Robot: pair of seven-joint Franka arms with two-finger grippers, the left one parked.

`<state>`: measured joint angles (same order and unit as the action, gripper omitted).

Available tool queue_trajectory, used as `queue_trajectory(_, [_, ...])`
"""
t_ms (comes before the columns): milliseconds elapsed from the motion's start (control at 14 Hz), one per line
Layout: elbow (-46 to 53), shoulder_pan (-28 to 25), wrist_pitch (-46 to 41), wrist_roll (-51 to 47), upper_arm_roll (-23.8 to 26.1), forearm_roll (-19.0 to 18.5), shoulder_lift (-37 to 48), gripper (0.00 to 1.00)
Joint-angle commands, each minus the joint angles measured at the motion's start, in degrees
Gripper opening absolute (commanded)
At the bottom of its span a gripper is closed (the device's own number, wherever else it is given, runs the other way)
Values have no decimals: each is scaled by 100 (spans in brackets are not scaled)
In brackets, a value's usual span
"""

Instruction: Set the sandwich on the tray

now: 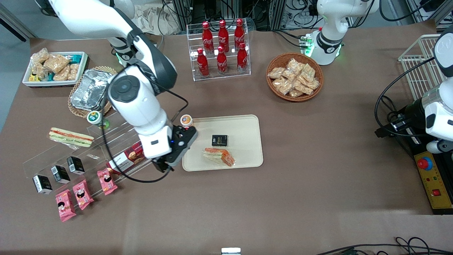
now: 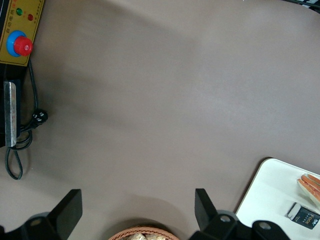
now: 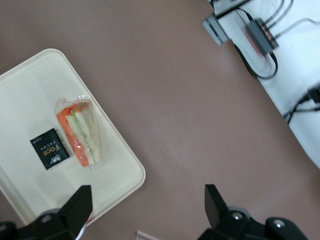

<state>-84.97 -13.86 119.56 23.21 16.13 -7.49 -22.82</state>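
1. A brown cloth covers the worktop, with a red bottle rack near its edge farthest from the front camera.
2. The cream-beige rectangular plastic tray lies in the middle of the worktop.
3. The triangular wedge sandwich in clear wrap rests on the tray, near the small black packet.
4. The right arm's gripper hangs empty above the tray's edge, its fingers spread apart.

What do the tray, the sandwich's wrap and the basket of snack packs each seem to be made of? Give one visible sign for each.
Tray: probably matte cream plastic, with a smooth moulded rim.
Sandwich wrap: clear glossy film; the filling shows through.
Basket: likely woven wicker, with a brown plaited rim.
The gripper, open, hovers beside the tray, holding nothing.
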Motion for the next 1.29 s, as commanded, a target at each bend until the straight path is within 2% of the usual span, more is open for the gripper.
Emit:
queue_trajectory(0, [-99,233,-625,-396,-22,176,383,100])
queue_trajectory(214, [-72,1040,-1021,-405,-31,1089,673,100])
queue_trajectory(357, [-72,1411,-1346,-388,-58,1363,840,100])
queue_trajectory(714, [-19,1246,-1989,-545,-1137,1391,1472,100])
queue_trajectory(929, [-11,1245,-2463,-1439,-1507,1382,1727,100])
queue_trajectory(1214, [-11,1237,-2982,-2949,-1631,1320,1895,100])
